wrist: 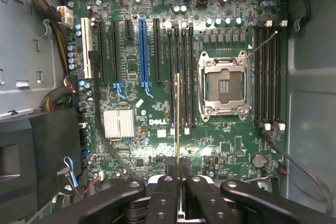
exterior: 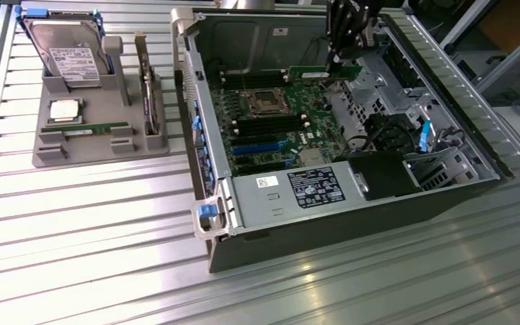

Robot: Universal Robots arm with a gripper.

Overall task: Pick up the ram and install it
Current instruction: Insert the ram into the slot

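My gripper (exterior: 343,61) hangs inside the open computer case (exterior: 477,162), shut on the ram (exterior: 323,73), a narrow green stick held level above the motherboard (exterior: 283,145). In the wrist view the ram (wrist: 178,124) shows edge-on as a thin line running out from between the black fingers (wrist: 164,195) of the gripper (wrist: 179,184). That line lies along the black memory slots (wrist: 187,77) beside the empty processor socket (wrist: 223,85). I cannot tell whether the ram touches a slot.
A grey parts holder (exterior: 61,152) on the exterior view's left carries a hard drive (exterior: 66,51), a square silver processor (exterior: 65,110), another green memory stick (exterior: 86,128) and an upright card (exterior: 151,101). Inside the case sit the power supply (exterior: 287,193), cables (exterior: 382,132) and drive bays.
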